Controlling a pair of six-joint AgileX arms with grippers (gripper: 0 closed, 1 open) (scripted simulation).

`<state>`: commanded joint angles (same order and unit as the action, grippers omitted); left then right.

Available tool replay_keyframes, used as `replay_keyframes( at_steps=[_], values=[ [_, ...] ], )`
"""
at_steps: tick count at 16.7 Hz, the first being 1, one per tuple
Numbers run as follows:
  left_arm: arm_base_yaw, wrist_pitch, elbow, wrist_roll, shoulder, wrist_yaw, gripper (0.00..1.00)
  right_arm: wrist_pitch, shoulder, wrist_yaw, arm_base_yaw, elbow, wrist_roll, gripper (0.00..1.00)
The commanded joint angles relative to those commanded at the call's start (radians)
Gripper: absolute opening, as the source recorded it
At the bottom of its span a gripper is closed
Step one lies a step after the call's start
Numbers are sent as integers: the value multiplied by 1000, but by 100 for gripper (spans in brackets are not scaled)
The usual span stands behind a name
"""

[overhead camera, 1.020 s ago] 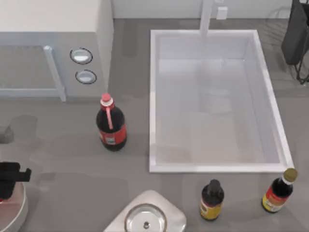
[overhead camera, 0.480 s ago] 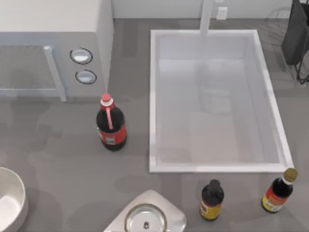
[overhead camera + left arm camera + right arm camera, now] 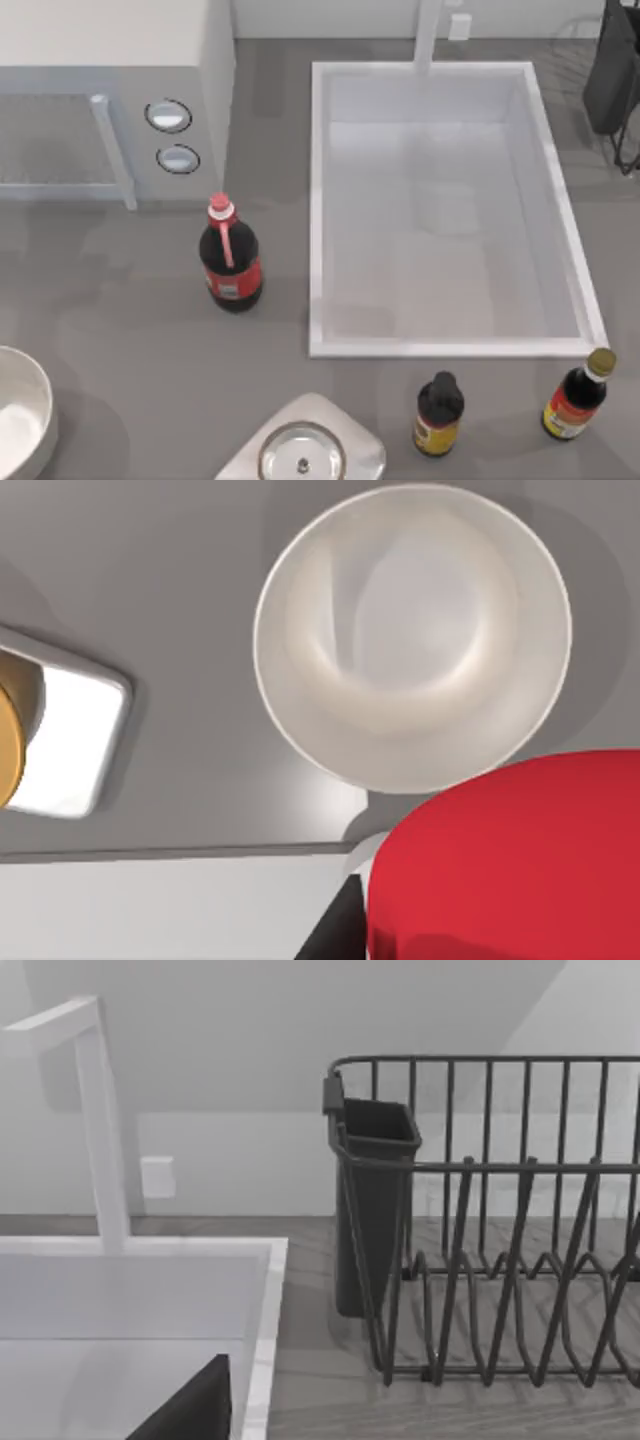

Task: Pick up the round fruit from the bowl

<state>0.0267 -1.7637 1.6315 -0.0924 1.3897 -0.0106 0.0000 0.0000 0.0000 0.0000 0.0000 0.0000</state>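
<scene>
Left tool gone from above bowl [image 3: 18, 420] since 1 s ago | round fruit [image 3: 510, 865] close under left tool, lifted above bowl | grip: cannot tell

The black left gripper is gone from over the white round bowl [image 3: 22, 415] since a second ago, taking the glossy bright-red round fruit [image 3: 510, 865] up with it.

The bowl [image 3: 22, 420] sits at the table's near left edge, with the cola bottle [image 3: 231, 262] between it and the sink [image 3: 445, 347]. In the left wrist view the round fruit [image 3: 510, 865] hangs above the table, beside the bowl [image 3: 290, 720]. Two small bottles [image 3: 438, 413] stand in front of the sink.
</scene>
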Motion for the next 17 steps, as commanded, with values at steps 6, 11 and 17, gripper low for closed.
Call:
replay_keyframes(
  at_steps=[6,11,17],
  values=[
    [-33,6,65,40,73,0,0,0,0,0,0,0,0,100],
    [-188,25,338,200,395,7,0,0,0,0,0,0,0,100],
    [-411,81,676,423,840,22,0,0,0,0,0,0,0,100]
  ],
)
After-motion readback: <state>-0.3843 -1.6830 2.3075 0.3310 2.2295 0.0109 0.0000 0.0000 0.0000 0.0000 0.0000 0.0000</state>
